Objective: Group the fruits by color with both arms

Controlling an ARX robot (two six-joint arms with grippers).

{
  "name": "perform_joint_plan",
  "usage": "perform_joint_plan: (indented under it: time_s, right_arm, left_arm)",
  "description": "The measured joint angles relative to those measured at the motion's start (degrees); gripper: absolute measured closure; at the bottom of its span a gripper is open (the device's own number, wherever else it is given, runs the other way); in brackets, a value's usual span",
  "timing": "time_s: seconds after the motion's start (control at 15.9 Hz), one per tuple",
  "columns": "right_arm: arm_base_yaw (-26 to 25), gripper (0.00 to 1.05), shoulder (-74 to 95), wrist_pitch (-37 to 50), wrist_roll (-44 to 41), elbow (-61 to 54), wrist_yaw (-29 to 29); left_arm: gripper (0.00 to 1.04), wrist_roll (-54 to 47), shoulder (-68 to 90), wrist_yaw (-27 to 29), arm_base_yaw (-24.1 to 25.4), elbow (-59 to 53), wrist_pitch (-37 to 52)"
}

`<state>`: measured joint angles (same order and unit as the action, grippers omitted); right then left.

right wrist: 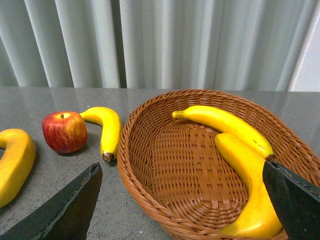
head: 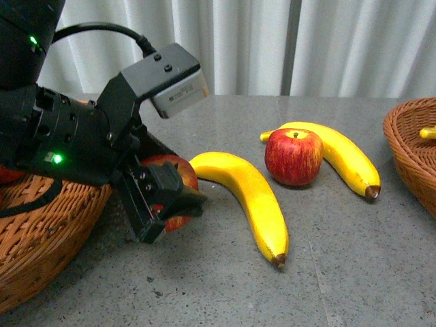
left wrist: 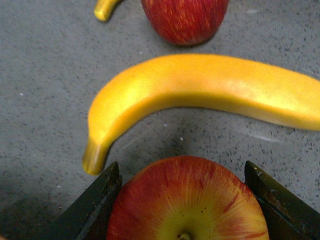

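My left gripper (head: 170, 197) is shut on a red-and-yellow apple (head: 178, 172), low over the grey table beside the left wicker basket (head: 41, 231). The same apple (left wrist: 187, 200) fills the space between the fingers (left wrist: 95, 200) in the left wrist view. A banana (head: 248, 197) lies just right of it, also seen in the left wrist view (left wrist: 200, 90). A second apple (head: 293, 157) rests against another banana (head: 340, 157) further back. My right gripper (right wrist: 182, 200) is open over the right basket (right wrist: 150, 150), which holds two bananas (right wrist: 240, 150).
The right basket's rim (head: 409, 150) shows at the front view's right edge with a bit of banana inside. White curtains hang behind the table. Bare grey tabletop lies in front of the fruits.
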<state>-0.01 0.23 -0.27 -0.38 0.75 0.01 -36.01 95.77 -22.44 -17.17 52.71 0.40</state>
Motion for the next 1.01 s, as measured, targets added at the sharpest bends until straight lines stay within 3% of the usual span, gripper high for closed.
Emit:
perform_joint_plan:
  time_s: [0.38, 0.57, 0.82, 1.01]
  right_arm:
    - [0.0, 0.07, 0.0, 0.0, 0.0, 0.0, 0.0]
    - [0.0, 0.07, 0.0, 0.0, 0.0, 0.0, 0.0]
    - [0.0, 0.07, 0.0, 0.0, 0.0, 0.0, 0.0]
    - [0.0, 0.07, 0.0, 0.0, 0.0, 0.0, 0.0]
  left_arm:
    - [0.38, 7.1, -11.8, 3.1, 2.8, 2.7, 1.0]
    - [0.38, 18.4, -17.3, 9.5, 10.6, 2.6, 1.9]
    - [0.38, 30.6, -17.3, 6.3, 22.8, 1.1, 3.7]
    - [0.38, 33.7, -12.8, 5.7, 23.8, 0.7, 5.9]
